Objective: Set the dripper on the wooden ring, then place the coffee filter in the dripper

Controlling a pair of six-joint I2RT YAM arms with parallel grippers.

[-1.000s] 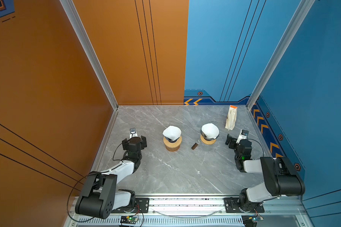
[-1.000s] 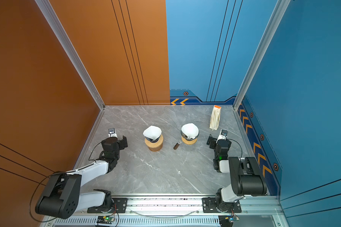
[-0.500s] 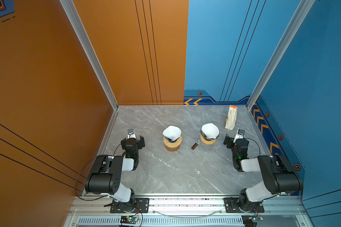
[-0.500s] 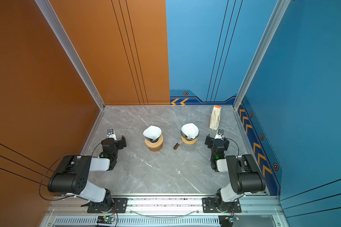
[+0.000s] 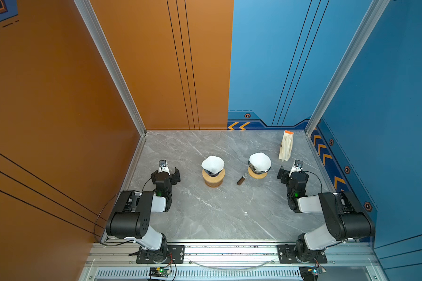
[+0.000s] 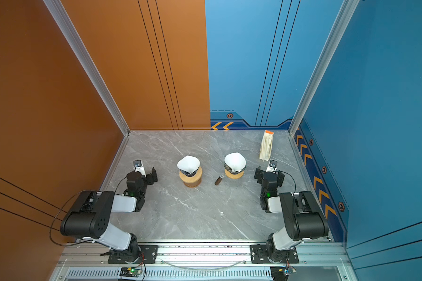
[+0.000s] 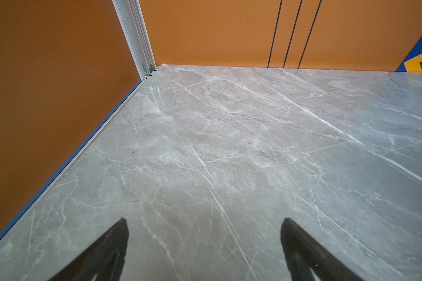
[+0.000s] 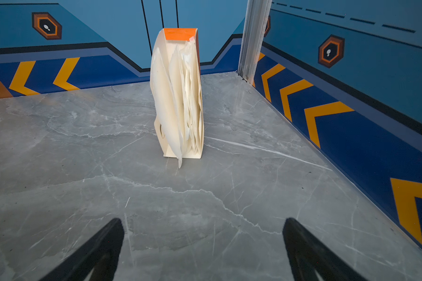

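L gripper (image 7: 205, 220) & R gripper (image 8: 202, 220): jaws both standing wide, gripping nothing. Filter pack (image 8: 178, 97) standing upright ahead of R jaws, apart. Coffee filter (image 5: 213, 163) sitting in left dripper (image 5: 213, 180), 2nd filter (image 5: 260, 161) in right dripper (image 5: 257, 174), both lying btwn the arms, clear of jaws

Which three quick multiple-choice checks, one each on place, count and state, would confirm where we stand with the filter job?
1. Where is the filter pack? A front edge; B far right, beyond the right tool; C beside the orange wall.
2. How many white filters sit in drippers? A none; B one; C two.
3. What state is the left tool in? A open, empty; B shut on a filter; C shut on the pack.
Key: B, it stands upright ahead of the right tool; C, the left dripper and right dripper each hold one; A, its jaws stand wide with nothing between.
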